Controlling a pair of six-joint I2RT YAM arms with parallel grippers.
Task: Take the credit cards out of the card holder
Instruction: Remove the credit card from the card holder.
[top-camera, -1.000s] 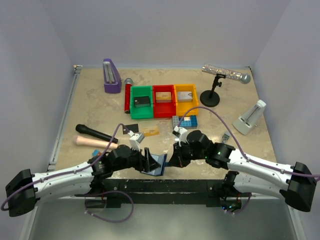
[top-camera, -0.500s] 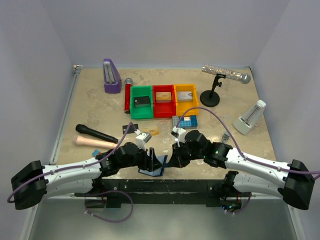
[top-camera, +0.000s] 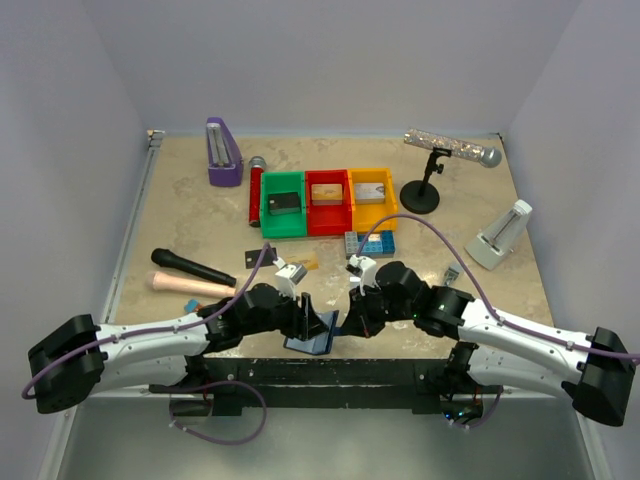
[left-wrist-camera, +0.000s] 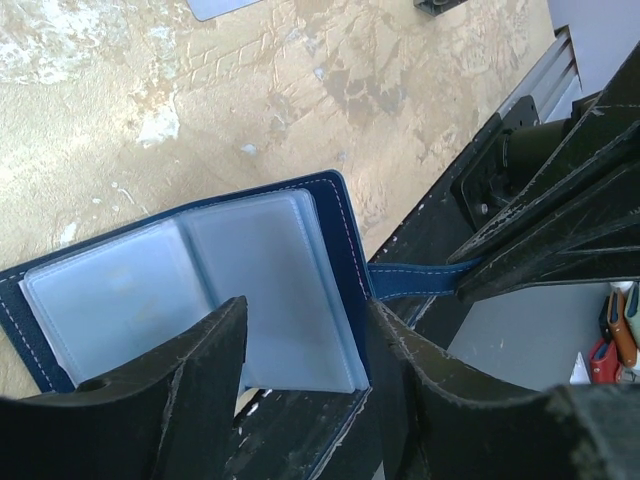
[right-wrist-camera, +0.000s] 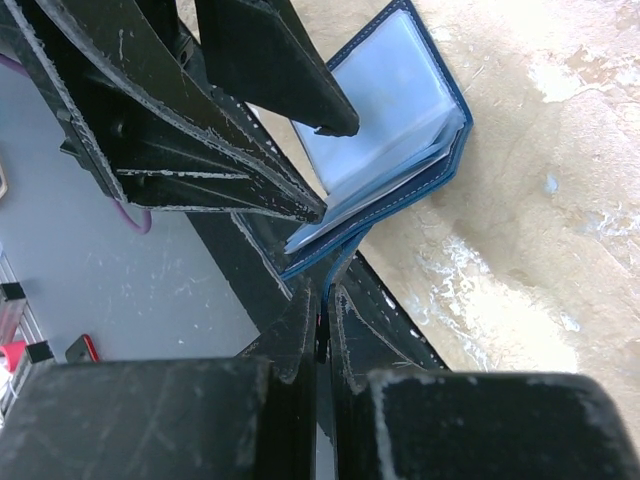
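Here the holder (top-camera: 312, 338) is held up open above the table's (top-camera: 450, 220) near edge, pale pockets up, between the two grippers. The left gripper (left-wrist-camera: 305, 310), spread, straddles one pocket leaf; the right gripper (right-wrist-camera: 322, 300), pressed together, pinches its blue tab (left-wrist-camera: 415, 272).

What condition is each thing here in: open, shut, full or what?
Navy-blue folding card holder: open, pale inner pockets showing.
Left tool: open, straddling the pockets.
Right tool: shut on the holder's snap tab.
Green plastic bin: holds a dark card.
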